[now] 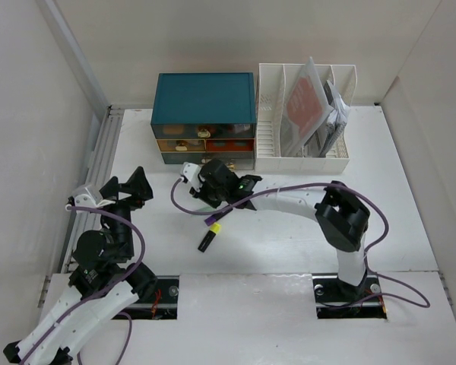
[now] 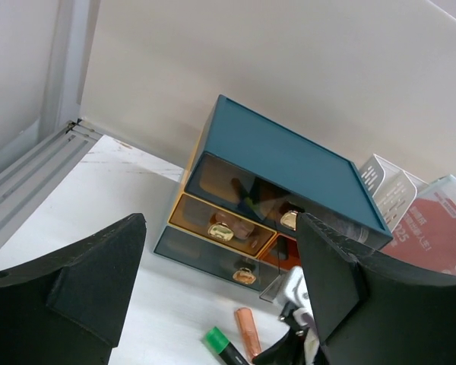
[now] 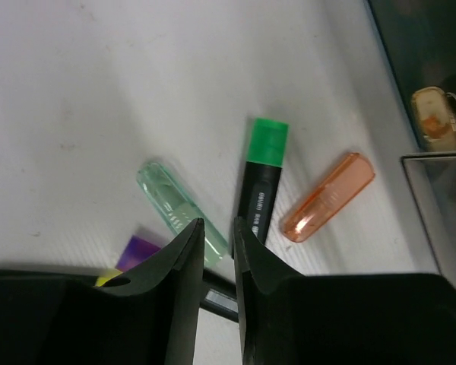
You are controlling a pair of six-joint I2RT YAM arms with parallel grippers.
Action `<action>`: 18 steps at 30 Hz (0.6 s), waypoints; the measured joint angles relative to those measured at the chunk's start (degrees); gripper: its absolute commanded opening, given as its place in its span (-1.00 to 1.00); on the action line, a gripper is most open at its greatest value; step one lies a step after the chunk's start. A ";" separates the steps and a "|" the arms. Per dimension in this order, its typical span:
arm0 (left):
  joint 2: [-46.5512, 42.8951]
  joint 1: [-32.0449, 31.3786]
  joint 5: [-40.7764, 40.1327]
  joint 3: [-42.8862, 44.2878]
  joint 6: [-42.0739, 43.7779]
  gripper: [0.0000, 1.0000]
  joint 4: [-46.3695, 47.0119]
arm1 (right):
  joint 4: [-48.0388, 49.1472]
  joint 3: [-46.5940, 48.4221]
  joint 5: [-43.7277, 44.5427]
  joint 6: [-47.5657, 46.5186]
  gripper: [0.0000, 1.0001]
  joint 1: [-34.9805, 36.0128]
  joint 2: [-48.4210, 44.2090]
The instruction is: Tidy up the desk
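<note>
The white desk (image 1: 289,243) holds loose pen parts in front of the teal drawer box (image 1: 204,95). In the right wrist view, a clear green cap (image 3: 171,199), a black highlighter with a green end (image 3: 262,179) and a clear orange cap (image 3: 328,196) lie on the desk. My right gripper (image 3: 219,228) hovers just above them, jaws nearly together with a thin gap, and holds nothing. It also shows in the top view (image 1: 197,182). My left gripper (image 1: 129,186) is wide open and empty at the left, facing the drawer box (image 2: 289,160).
A black highlighter with a yellow end (image 1: 210,232) lies nearer the front. A white slotted file rack (image 1: 270,129) with papers stands to the right of the drawer box. The lower right drawer front (image 3: 437,163) sticks out slightly.
</note>
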 measured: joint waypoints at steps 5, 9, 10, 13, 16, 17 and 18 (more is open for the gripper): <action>-0.11 0.00 0.09 0.00 0.02 0.54 0.00 | -0.13 1.84 2.45 3.58 -0.35 2.45 3.02; -0.11 0.00 0.11 0.00 0.09 0.57 0.00 | -0.48 3.48 4.17 5.22 -0.26 2.95 5.44; -0.11 0.00 0.09 0.00 0.09 0.57 0.00 | -0.52 3.67 4.85 5.55 -0.25 2.93 5.88; -0.11 0.00 0.09 0.00 0.11 0.57 0.00 | -0.76 4.79 7.23 6.45 -0.25 2.78 7.26; -0.11 0.00 0.09 0.00 0.11 0.57 0.00 | -0.94 6.03 9.86 7.45 -0.25 2.73 8.76; -0.11 0.00 0.11 0.00 0.11 0.57 0.00 | -1.03 6.29 10.62 7.72 -0.25 2.73 9.20; -0.11 0.00 0.11 0.00 0.15 0.57 0.00 | -1.11 6.43 11.28 8.00 -0.23 2.73 9.49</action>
